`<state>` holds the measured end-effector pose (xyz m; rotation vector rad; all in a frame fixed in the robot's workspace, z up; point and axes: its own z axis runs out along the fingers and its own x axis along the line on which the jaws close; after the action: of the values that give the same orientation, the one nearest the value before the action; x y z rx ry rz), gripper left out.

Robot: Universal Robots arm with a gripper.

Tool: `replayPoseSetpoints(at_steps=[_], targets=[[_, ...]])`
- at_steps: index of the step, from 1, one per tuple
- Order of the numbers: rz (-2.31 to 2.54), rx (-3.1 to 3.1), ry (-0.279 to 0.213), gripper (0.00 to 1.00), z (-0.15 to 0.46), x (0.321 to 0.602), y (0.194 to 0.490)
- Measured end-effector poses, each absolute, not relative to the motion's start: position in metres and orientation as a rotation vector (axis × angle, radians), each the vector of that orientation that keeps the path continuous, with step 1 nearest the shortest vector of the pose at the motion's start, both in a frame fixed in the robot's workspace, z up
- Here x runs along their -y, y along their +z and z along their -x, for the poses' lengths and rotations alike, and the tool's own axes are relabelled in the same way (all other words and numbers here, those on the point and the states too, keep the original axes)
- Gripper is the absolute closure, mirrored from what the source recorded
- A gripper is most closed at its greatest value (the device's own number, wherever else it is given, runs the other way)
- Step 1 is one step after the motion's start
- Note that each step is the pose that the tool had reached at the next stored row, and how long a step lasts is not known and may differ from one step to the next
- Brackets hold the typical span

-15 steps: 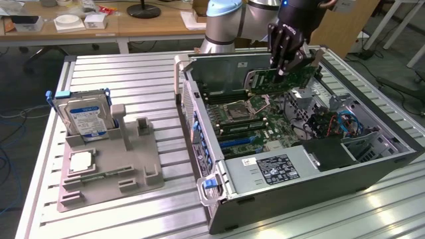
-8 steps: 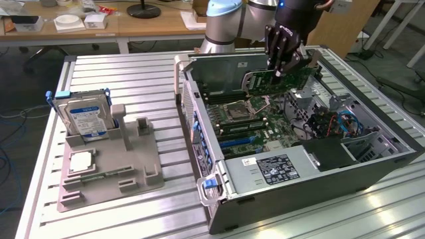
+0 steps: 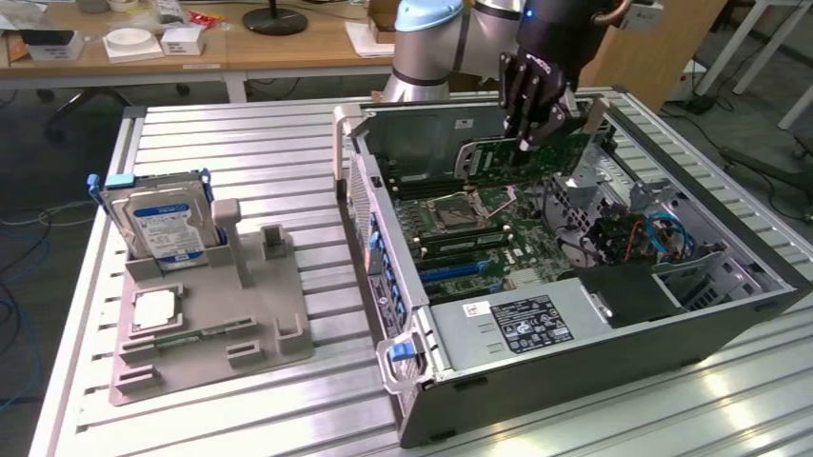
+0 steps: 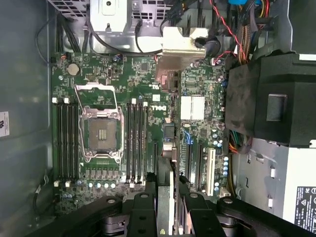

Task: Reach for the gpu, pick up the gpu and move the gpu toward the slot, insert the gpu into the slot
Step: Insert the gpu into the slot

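The gpu (image 3: 515, 160), a thin flat dark-green circuit card with a silvery metal end bracket, is clamped in the black two-fingered pincer (image 3: 540, 129) and held above the green motherboard (image 3: 508, 238) inside the open grey computer case (image 3: 572, 381). It is not yet seated in the long narrow slots (image 4: 191, 160). If lowered off-line, its edge could be driven onto neighbouring components, or the bracket caught on the case wall. A tilt in the grip could jam it.

DELL logo (image 4: 158, 106) in white on motherboard (image 4: 148, 74), beside RAM slots; power supply sticker (image 3: 527, 322), hard drive label (image 3: 166, 228) too tiny to read tbh
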<state>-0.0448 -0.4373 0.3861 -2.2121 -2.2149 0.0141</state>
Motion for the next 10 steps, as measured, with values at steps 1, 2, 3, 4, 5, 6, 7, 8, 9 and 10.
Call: replayPoseSetpoints(at_steps=[1,2,3,4,5,6,7,8,9,10], targets=[[2.212,2.215,0.014,0.74,0.045,0.437,0.385],[2.212,2.215,0.013,0.74,0.046,0.437,0.385],[2.211,2.214,0.011,0.74,0.047,0.437,0.384],[2.21,2.214,0.011,0.74,0.047,0.437,0.383],[2.21,2.214,0.011,0.74,0.048,0.437,0.383],[2.209,2.215,0.011,0.74,0.05,0.437,0.382],[2.209,2.215,0.011,0.74,0.052,0.437,0.381],[2.208,2.215,0.009,0.74,0.054,0.437,0.379],[2.206,2.214,0.006,0.74,0.056,0.437,0.379],[2.205,2.212,0.003,0.74,0.057,0.437,0.378]])
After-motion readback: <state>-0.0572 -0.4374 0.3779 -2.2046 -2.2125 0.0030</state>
